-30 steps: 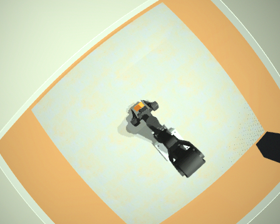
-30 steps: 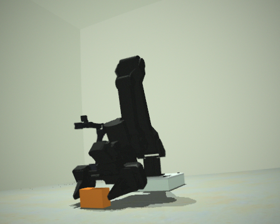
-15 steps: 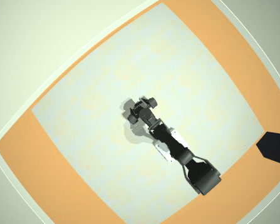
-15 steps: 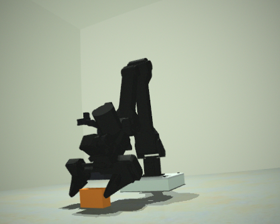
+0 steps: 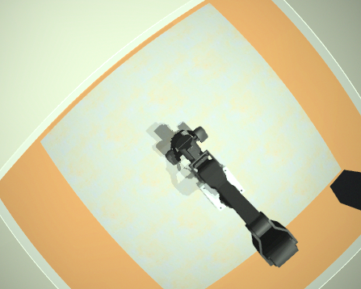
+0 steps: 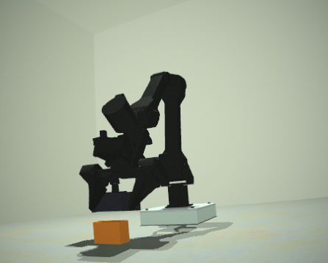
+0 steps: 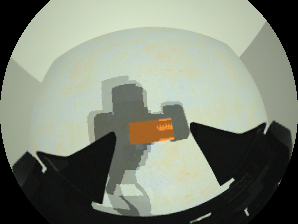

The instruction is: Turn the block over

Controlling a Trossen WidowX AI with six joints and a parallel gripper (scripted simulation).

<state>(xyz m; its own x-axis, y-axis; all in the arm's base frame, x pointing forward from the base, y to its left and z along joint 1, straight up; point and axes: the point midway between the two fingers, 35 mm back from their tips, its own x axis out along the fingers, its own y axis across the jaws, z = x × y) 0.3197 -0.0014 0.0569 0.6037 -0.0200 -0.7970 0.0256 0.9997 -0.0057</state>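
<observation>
The orange block [image 6: 108,232] [image 7: 151,131] rests flat on the pale table [image 6: 268,242] [image 7: 200,65]. Its upper face shows plain orange in the wrist view, partly in shadow, and no mark shows on the faces seen in the exterior view. The side facing down and the side toward the arm's base are hidden. In the top view the arm hides the block. My gripper [image 5: 186,144] [image 6: 114,210] [image 7: 153,131] is open and empty, pointing down above the block. Its fingertips are apart from the block, one to each side of it in the wrist view.
The arm's white base [image 5: 234,180] [image 6: 169,217] stands behind the block in the exterior view. A black object [image 5: 356,191] juts in at the right edge of the top view. An orange band [image 5: 44,182] borders the pale surface. The arm's shadow falls around the block.
</observation>
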